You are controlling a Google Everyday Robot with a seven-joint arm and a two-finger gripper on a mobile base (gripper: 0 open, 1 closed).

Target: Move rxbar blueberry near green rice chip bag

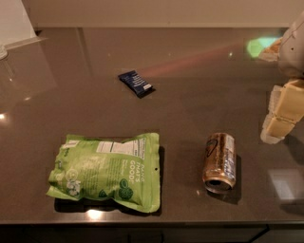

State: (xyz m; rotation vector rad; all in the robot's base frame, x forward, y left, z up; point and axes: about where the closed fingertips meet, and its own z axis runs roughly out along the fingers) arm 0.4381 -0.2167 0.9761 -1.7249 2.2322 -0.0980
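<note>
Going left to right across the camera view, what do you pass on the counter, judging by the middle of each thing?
green rice chip bag → rxbar blueberry, farther back → brown-gold can lying on its side → gripper at the right edge

A kitchen is suggested by the dark glossy countertop (199,99) and pale wall (166,12); the gripper (277,124) is seen far right.

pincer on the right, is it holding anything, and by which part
Nothing: the pincer sits at the right edge, empty, while the small flat navy-blue bar wrapper lies untouched on the dark countertop.
</note>
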